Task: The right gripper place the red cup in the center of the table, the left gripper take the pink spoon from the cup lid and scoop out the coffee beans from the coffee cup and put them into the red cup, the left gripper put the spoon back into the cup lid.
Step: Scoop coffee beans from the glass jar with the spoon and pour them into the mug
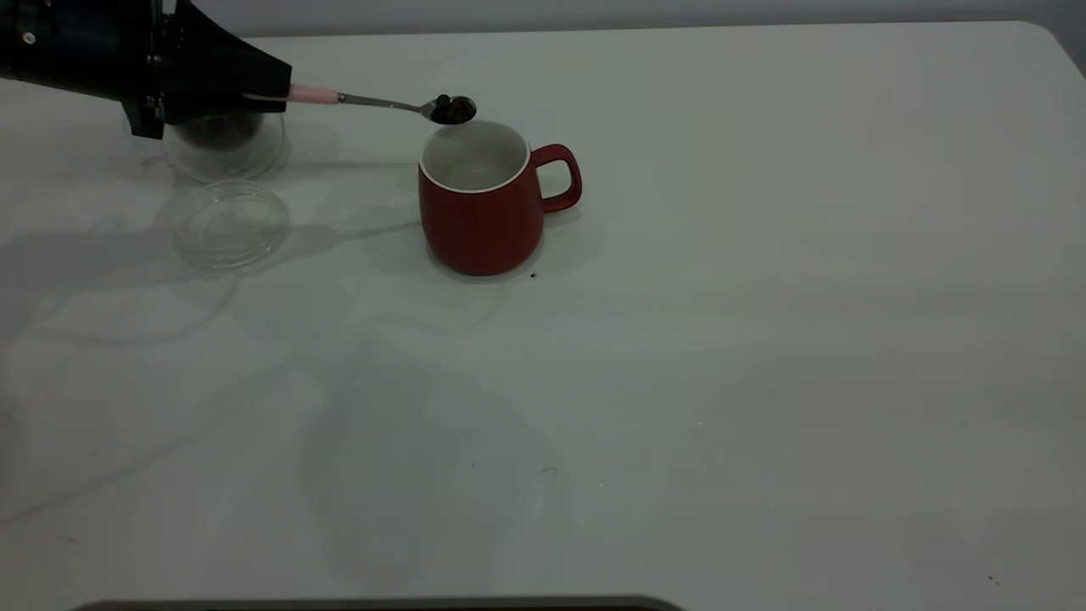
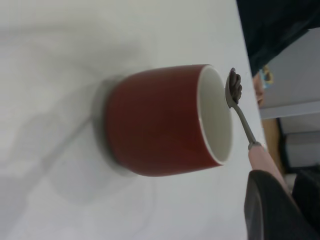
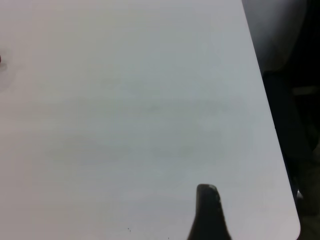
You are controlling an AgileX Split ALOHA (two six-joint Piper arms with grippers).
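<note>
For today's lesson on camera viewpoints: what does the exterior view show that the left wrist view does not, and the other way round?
Only the exterior view shows the cup lid and the coffee cup partly behind the left gripper, plus the red cup's handle. Only the left wrist view shows the room beyond the table edge. Both show the red cup standing on the table, and the pink spoon, held by its handle, carrying coffee beans at the rim.
</note>
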